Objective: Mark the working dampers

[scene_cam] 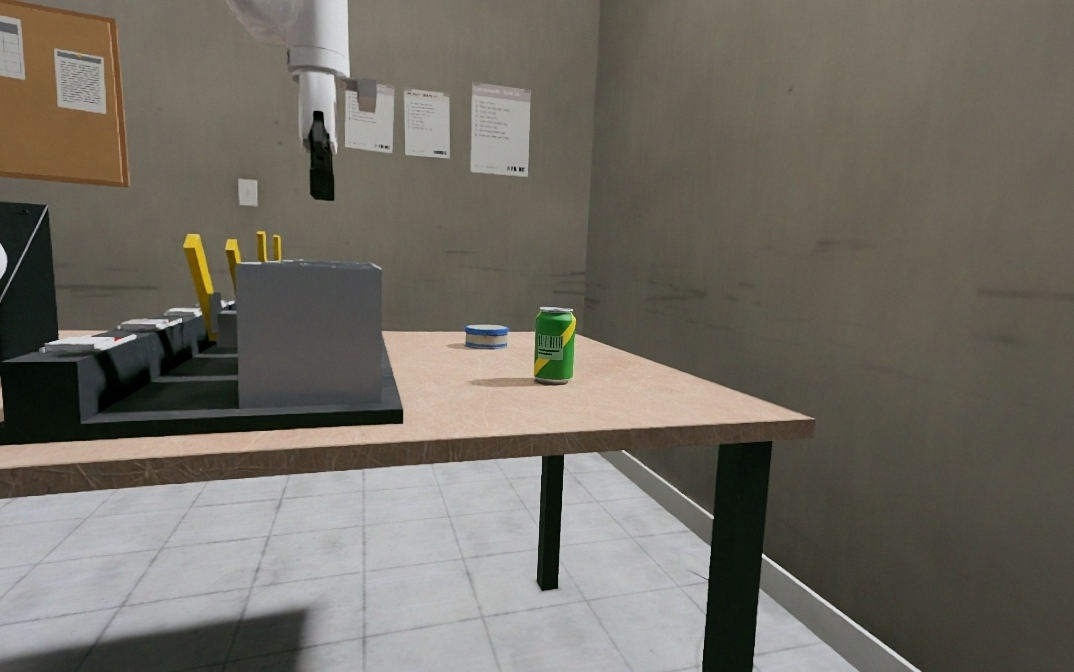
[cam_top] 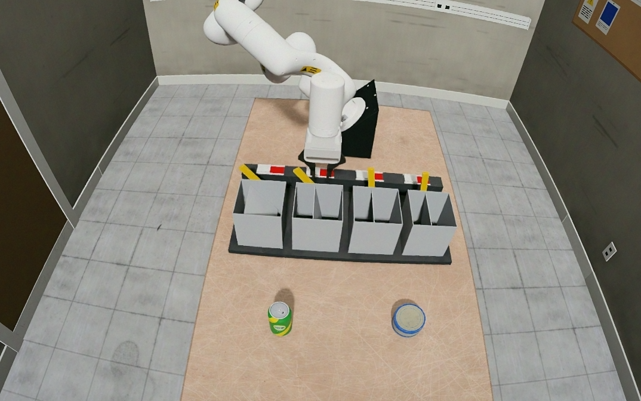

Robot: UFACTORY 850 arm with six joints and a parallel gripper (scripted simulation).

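Four grey duct dampers stand in a row on a black base. The two left yellow levers lean left. The two right levers stand upright. The sliders behind them show red beside white covers. My gripper hangs above the second damper's slider, higher than the lever tops. It is partly open and holds nothing.
A green can and a blue-rimmed round tin stand on the table's front half. The arm's black base block stands behind the slider rail.
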